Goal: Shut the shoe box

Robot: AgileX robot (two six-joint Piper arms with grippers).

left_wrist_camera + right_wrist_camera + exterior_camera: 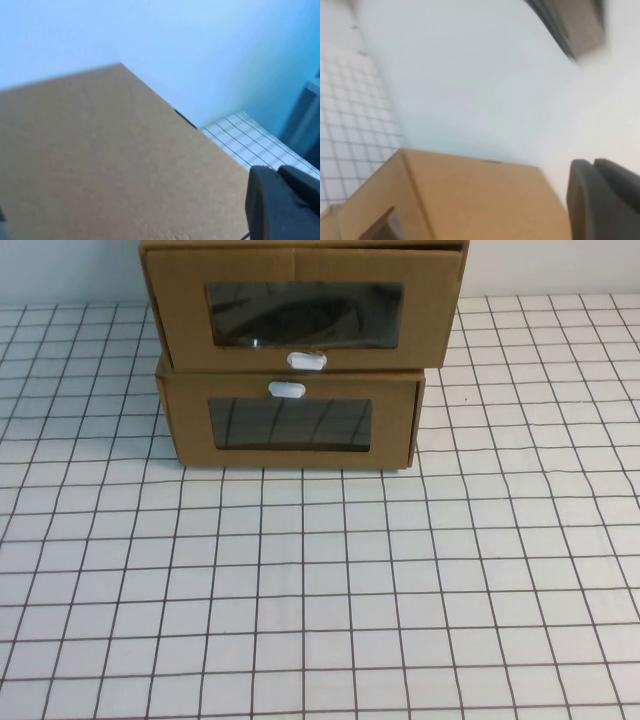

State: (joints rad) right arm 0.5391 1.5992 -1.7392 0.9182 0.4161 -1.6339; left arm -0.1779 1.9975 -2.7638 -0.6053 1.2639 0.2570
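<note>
The shoe box (300, 310) is the upper of two stacked brown cardboard boxes at the table's far middle. It has a wide clear window (305, 315) and a small white pull tab (307, 361) just below it. Its front face stands about level with the front of the box beneath. Neither arm shows in the high view. In the left wrist view, my left gripper (282, 205) hangs close over a broad cardboard face of the box (110, 160). My right gripper (605, 200) sits just off a corner of the box (470, 200).
The lower cardboard box (290, 425) is slightly smaller, with its white tab (286, 390) above its window. The white gridded table (320, 590) stretches in front and to both sides. A pale wall (200, 45) rises right behind the boxes.
</note>
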